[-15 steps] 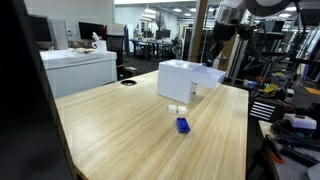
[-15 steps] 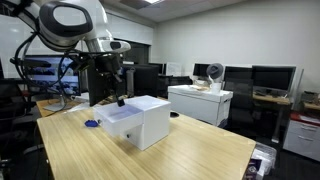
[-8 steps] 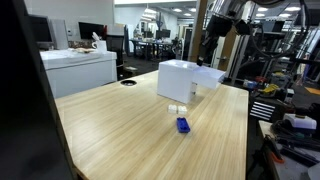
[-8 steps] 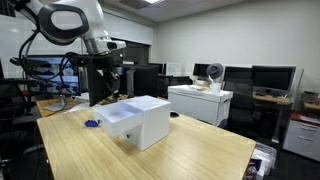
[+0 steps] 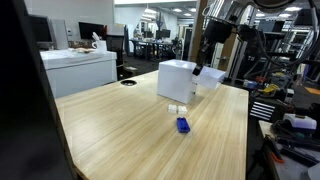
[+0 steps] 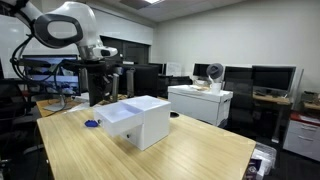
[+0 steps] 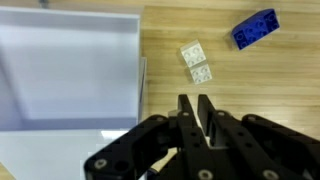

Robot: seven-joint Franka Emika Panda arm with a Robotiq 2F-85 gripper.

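My gripper (image 7: 194, 100) hangs above the wooden table (image 7: 260, 90), just beside the open white box (image 7: 65, 70). Its two fingers stand almost together with only a thin slit between them, and nothing is held. On the wood ahead of the fingertips lie two small white blocks (image 7: 196, 62) and, farther off, a blue block (image 7: 255, 28). In both exterior views the gripper (image 5: 198, 68) (image 6: 103, 97) is at the blocks' side of the box (image 5: 178, 80) (image 6: 140, 120), above table height. The blue block (image 5: 182, 125) and the white blocks (image 5: 177, 108) lie in front of the box.
The table's edge (image 5: 245, 140) runs along one side, with cluttered shelves and cables (image 5: 290, 120) beyond it. A white cabinet (image 5: 80, 70) and office desks with monitors (image 6: 270, 80) stand behind. A dark round hole (image 5: 128, 83) sits in the tabletop.
The arm has swung sideways and come down a little toward the blocks' side of the box. The fingers have parted by a thin slit.
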